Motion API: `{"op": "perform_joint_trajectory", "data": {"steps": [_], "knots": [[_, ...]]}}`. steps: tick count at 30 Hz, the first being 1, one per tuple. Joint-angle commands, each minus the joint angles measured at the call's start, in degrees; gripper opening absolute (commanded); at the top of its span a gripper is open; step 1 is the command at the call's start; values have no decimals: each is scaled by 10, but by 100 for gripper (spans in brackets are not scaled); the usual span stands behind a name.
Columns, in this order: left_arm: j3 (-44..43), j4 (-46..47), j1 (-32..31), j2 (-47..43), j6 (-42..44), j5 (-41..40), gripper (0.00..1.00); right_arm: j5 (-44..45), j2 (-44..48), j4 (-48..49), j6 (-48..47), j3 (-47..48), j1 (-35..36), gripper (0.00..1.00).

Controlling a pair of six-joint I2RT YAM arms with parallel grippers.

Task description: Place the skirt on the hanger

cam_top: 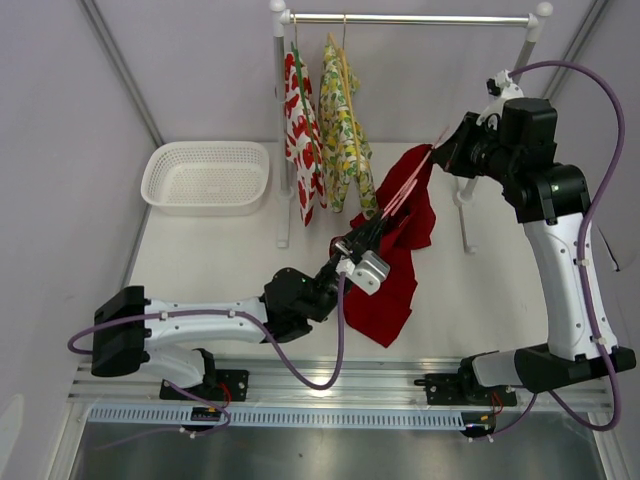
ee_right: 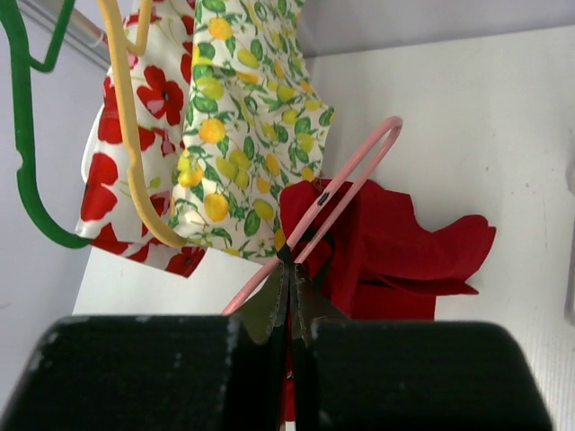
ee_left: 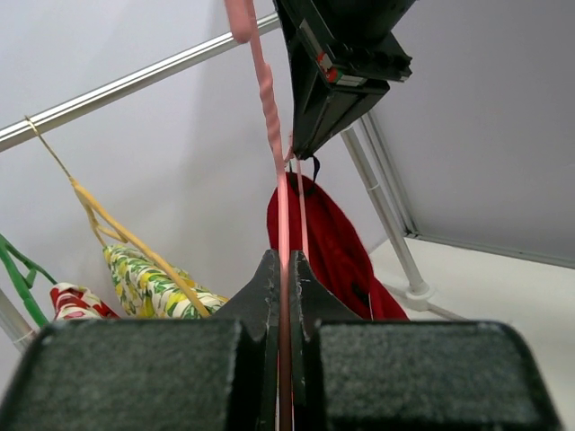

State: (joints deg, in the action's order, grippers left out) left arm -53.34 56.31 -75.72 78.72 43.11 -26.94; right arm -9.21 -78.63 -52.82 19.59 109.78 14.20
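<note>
The pink hanger (cam_top: 400, 190) is held in the air between both grippers, slanting from lower left to upper right. My left gripper (cam_top: 352, 243) is shut on its wire, which runs between the jaws in the left wrist view (ee_left: 285, 269). The red skirt (cam_top: 395, 280) hangs behind the hanger and droops toward the table. My right gripper (cam_top: 440, 152) is shut at the skirt's top edge, right beside the hanger wire (ee_right: 359, 166). Red cloth (ee_right: 404, 242) shows between and behind its jaws (ee_right: 292, 265). The left wrist view shows the skirt (ee_left: 328, 242) hanging below the right gripper (ee_left: 301, 153).
A clothes rack (cam_top: 410, 18) stands at the back, holding a white red-flower-print garment (cam_top: 303, 130) and a yellow-green patterned garment (cam_top: 345, 130), just left of the held hanger. The rack's right leg (cam_top: 465, 210) is close by. A white basket (cam_top: 205, 175) sits back left.
</note>
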Motion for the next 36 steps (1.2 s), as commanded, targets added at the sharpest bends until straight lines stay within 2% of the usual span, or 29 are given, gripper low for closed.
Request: {"op": "perform_joint_trajectory", "data": {"steps": [1,9,14,20,26,29,30,32,33,36], "knots": [[-4,33,5,-35,-41,53,0,-44,37,19,8,-25,2,0],[-40,41,26,-40,-81,35,0,-67,74,38,12,-114,-15,0],[-103,27,45,-9,-120,19,0,-75,76,38,21,-100,-2,0],[-200,-56,82,3,-175,29,0,-56,50,2,7,-23,-7,0],[-298,-234,123,-15,-254,71,0,-43,48,-14,-10,-13,-31,0],[-316,-297,140,-23,-271,131,0,-48,60,-6,-14,-32,-36,11],[-318,-312,148,-31,-276,149,0,-50,67,-5,-17,-35,-36,22],[-318,-345,158,-37,-288,185,0,-51,75,-4,-25,-39,-36,35],[-318,-355,167,-42,-291,196,0,-50,80,-4,-25,-41,-37,45],[-296,-344,184,-65,-304,217,0,-61,104,4,-28,-46,-37,58]]}}
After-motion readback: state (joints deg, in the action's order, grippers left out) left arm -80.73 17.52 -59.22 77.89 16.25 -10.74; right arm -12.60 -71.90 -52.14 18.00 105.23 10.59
